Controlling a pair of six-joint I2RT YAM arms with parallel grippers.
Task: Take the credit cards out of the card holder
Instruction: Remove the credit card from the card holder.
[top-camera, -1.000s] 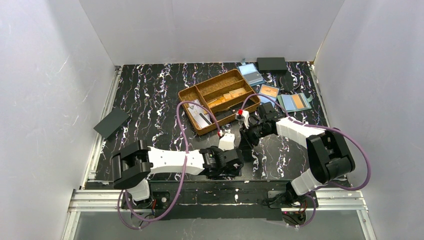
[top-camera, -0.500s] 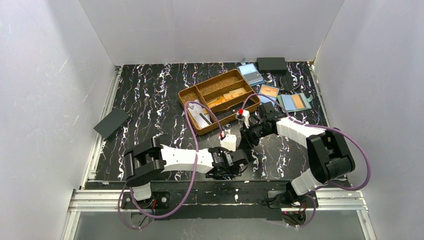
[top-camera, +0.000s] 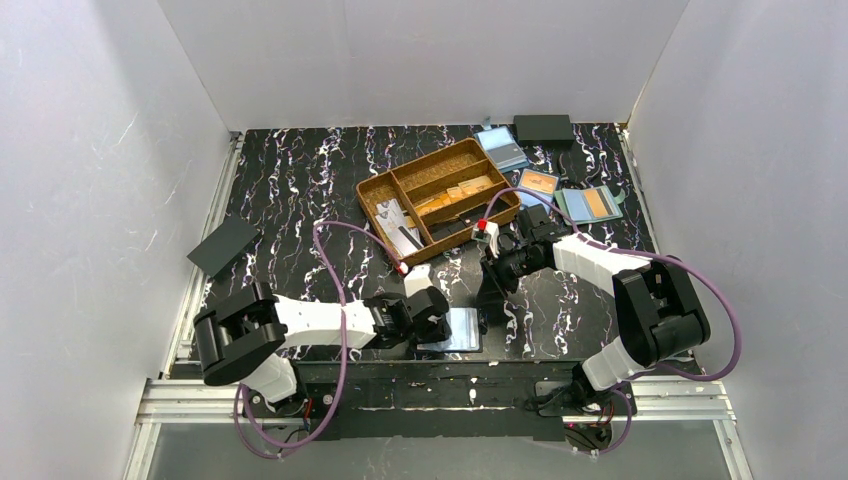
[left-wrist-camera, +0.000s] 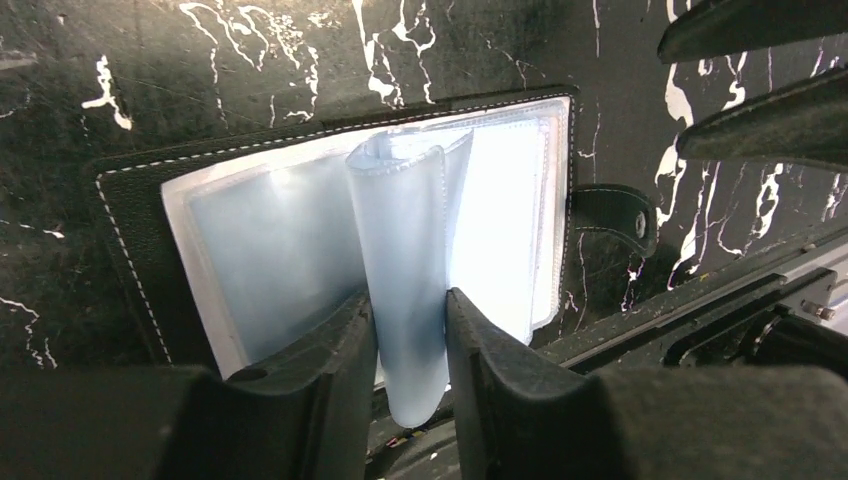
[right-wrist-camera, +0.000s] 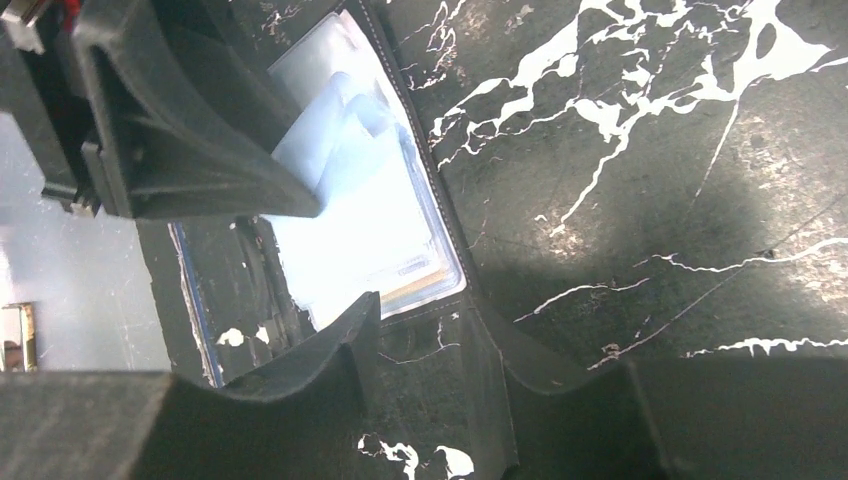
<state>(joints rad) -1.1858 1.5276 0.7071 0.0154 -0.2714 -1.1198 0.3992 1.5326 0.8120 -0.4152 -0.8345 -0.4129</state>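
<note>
Your left tool (left-wrist-camera: 410, 322) is clamped on a bunch of pale blue sleeves (left-wrist-camera: 405, 230) standing up from the middle of the card holder (left-wrist-camera: 130, 250), which lies open on the bench (left-wrist-camera: 300, 50) at its near edge. Your right tool (left-wrist-camera: 672, 95) hangs just beside the snap tab (left-wrist-camera: 615, 215), jaws slightly parted, empty.

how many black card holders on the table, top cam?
3. Open card holder at the near edge, its sleeve pinched in the left tool; left-wall holder, closed; far-right holder, closed. The arms could hide more.
</note>
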